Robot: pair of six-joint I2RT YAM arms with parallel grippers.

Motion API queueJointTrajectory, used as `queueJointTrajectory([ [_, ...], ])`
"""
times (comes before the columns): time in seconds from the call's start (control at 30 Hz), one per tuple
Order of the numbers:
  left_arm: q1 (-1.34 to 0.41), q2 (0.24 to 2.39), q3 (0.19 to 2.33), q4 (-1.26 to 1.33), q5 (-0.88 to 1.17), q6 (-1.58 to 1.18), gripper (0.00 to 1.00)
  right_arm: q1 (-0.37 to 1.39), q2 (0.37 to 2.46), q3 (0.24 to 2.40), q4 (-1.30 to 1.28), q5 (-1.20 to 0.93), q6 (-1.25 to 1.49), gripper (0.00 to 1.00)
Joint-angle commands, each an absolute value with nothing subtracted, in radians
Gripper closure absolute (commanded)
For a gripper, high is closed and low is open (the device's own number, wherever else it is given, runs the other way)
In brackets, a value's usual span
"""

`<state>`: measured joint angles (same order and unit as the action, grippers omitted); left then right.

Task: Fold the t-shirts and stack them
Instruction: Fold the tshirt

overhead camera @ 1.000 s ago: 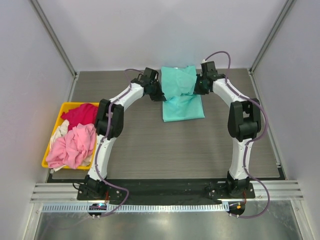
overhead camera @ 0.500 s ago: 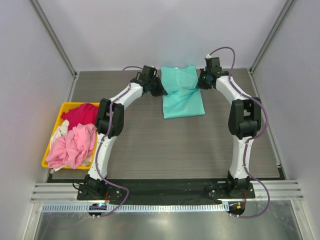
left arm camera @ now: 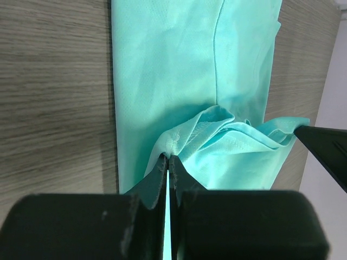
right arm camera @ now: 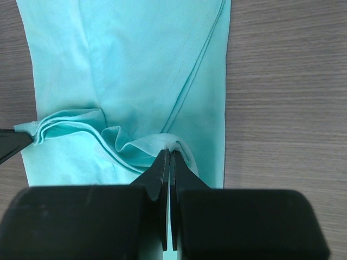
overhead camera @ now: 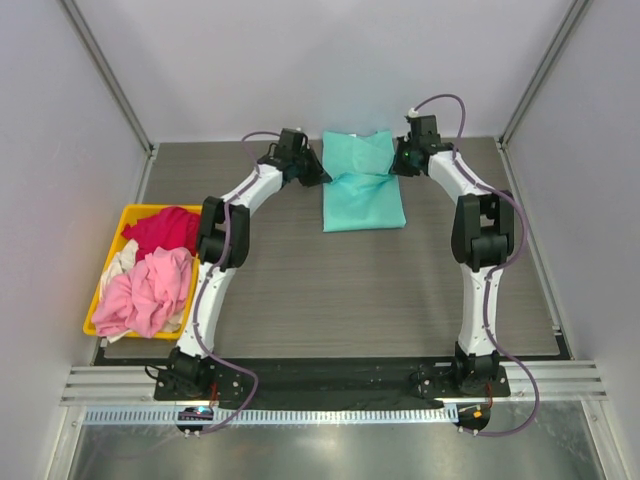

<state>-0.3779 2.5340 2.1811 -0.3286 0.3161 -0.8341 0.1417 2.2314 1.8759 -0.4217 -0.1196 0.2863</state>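
A teal t-shirt (overhead camera: 362, 187) lies part-folded at the far middle of the table. My left gripper (overhead camera: 322, 175) is shut on its left edge; the left wrist view shows the jaws (left arm camera: 168, 158) pinching a bunched fold of the teal t-shirt (left arm camera: 179, 81). My right gripper (overhead camera: 397, 166) is shut on its right edge; the right wrist view shows the jaws (right arm camera: 169, 153) pinching a raised hem of the teal t-shirt (right arm camera: 135, 70). The lifted edge spans between both grippers above the lower layer. A magenta-red t-shirt (overhead camera: 160, 228), a light pink t-shirt (overhead camera: 145, 290) and a whitish t-shirt (overhead camera: 118, 262) lie crumpled in a bin.
A yellow plastic bin (overhead camera: 137, 211) sits at the table's left edge. Grey walls and metal posts close in the table (overhead camera: 330, 290) on three sides. The arm bases stand on a black rail at the near edge.
Both grippers have moved toward the far edge with the teal t-shirt's lifted edge, dragging the shirt's near part a little farther back. The bin's shirts have not moved.
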Motion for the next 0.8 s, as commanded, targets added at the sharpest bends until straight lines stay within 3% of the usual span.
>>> queueJointTrajectory([
  [0.0, -0.368, 2.551, 2.230, -0.265, 0.342, -0.851, 1.00, 0.138, 2.247, 1.948, -0.371, -0.123, 0.264, 0.99],
  [0.3, -0.359, 2.589, 2.266, -0.219, 0.368, -0.851, 0.97, 0.135, 2.299, 2.000, -0.357, -0.103, 0.275, 0.97],
  [0.33, -0.359, 2.586, 2.264, -0.222, 0.362, -0.851, 0.94, 0.135, 2.304, 2.005, -0.357, -0.104, 0.276, 0.94],
  [0.37, -0.356, 2.573, 2.261, -0.229, 0.356, -0.850, 0.84, 0.132, 2.303, 2.013, -0.357, -0.100, 0.281, 0.91],
  [0.43, -0.350, 2.554, 2.258, -0.259, 0.336, -0.833, 0.72, 0.126, 2.283, 2.014, -0.370, -0.094, 0.288, 0.84],
  [0.47, -0.344, 2.542, 2.255, -0.259, 0.339, -0.824, 0.66, 0.124, 2.270, 2.011, -0.376, -0.092, 0.294, 0.73],
  [0.5, -0.339, 2.521, 2.253, -0.273, 0.341, -0.812, 0.59, 0.121, 2.255, 1.994, -0.391, -0.081, 0.305, 0.68],
  [0.6, -0.327, 2.452, 2.237, -0.334, 0.336, -0.755, 0.55, 0.118, 2.162, 1.906, -0.410, -0.100, 0.296, 0.55],
  [0.77, -0.331, 2.283, 1.978, -0.351, 0.324, -0.687, 0.54, 0.112, 2.007, 1.705, -0.457, -0.129, 0.252, 0.51],
])
